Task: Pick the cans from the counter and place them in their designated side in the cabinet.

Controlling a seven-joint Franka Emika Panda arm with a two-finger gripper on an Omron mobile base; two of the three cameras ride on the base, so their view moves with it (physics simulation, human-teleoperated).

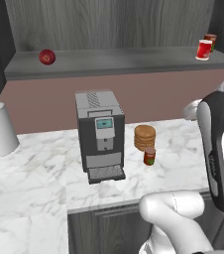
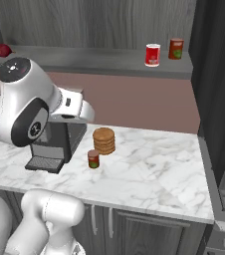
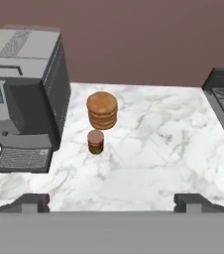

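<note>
The pincer (image 3: 111, 202) hangs above the front edge of the surface (image 3: 153, 149), jaws spread wide and holding nothing, its tips well apart at either side of the hand view. Ahead of it, near the middle of the surface, a dark can (image 3: 95, 142) stands upright, just in front of a stack of discs (image 3: 102, 110) and just right of the coffee machine (image 3: 22, 94). Whether can and stack touch is hard to tell. The step in hand looks like reaching for this can. To do it well, I would centre the jaws on the can from the open front-right side, come down level so neither tip nudges the stack or the machine, and close around the body's middle, keeping it upright. Farther back and higher, the cabinet shelf (image 2: 94, 62) already carries two cans (image 2: 153, 55) at its right end and a red ball (image 1: 47, 56) at its left end.
</note>
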